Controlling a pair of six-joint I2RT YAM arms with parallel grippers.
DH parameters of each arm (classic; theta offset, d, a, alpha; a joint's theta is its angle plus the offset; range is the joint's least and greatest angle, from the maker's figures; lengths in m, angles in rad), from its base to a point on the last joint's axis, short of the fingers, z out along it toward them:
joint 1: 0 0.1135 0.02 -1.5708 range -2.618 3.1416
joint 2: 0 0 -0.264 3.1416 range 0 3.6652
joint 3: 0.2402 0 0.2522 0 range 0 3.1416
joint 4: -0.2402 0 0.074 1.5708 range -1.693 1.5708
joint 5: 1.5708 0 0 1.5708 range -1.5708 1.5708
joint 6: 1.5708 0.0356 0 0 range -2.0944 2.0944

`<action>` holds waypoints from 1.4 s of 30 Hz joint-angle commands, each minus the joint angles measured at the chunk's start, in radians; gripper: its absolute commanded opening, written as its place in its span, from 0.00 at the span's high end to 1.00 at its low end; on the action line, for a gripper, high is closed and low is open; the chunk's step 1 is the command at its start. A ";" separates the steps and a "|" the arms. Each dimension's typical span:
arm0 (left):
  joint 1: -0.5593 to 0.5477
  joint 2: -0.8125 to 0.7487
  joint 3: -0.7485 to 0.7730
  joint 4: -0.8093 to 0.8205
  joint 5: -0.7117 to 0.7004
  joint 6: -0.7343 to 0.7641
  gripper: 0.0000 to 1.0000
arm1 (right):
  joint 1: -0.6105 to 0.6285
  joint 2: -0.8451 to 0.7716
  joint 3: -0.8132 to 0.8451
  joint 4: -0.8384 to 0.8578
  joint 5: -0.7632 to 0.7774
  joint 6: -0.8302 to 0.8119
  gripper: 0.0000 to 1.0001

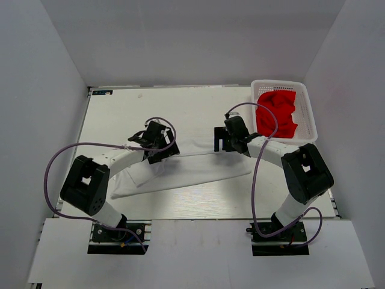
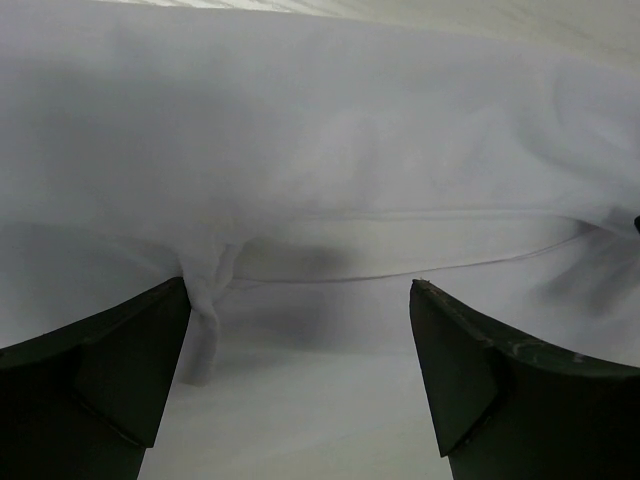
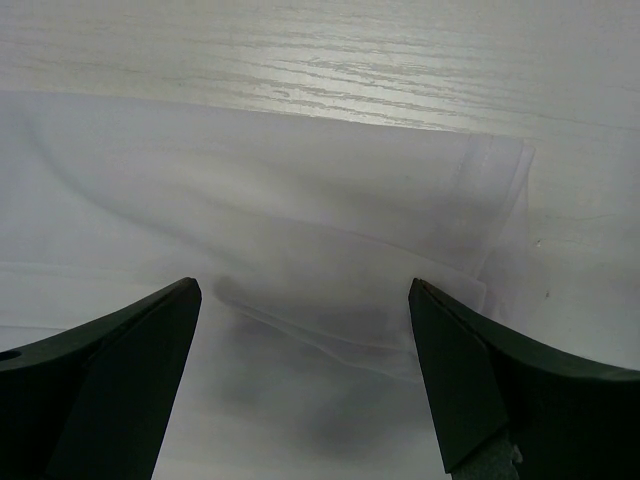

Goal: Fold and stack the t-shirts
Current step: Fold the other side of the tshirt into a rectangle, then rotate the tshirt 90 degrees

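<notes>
The white t-shirt lies on the table as a long folded band running from lower left to right. My left gripper hovers over its left part, open and empty; the left wrist view shows the cloth with a small twisted fold by the left finger, between my open jaws. My right gripper is open and empty over the band's right upper edge; in the right wrist view the layered cloth corner lies between the open jaws. The red t-shirt lies crumpled in the basket.
The white lattice basket stands at the table's far right corner, just beyond my right arm. Bare pale wood table shows beyond the shirt. White walls enclose the table on three sides.
</notes>
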 commanded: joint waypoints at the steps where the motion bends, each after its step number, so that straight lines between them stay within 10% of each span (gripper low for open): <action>1: -0.044 -0.011 0.058 -0.065 -0.072 0.028 0.00 | -0.003 -0.028 0.023 0.009 0.033 0.000 0.10; 12: -0.021 -0.022 0.171 -0.588 -0.667 -0.299 0.00 | -0.005 -0.036 0.029 0.029 0.033 -0.009 0.10; 30: 0.263 0.173 0.011 -0.310 -0.270 -0.198 0.00 | -0.014 0.107 0.064 -0.052 0.065 0.055 0.10; 36: 0.353 0.408 0.231 -0.365 -0.264 -0.149 0.00 | -0.008 -0.011 -0.115 -0.031 -0.050 0.077 0.10; 42: 0.333 0.720 0.933 -0.417 -0.417 0.014 0.00 | 0.130 -0.110 -0.269 0.034 -0.299 0.015 0.10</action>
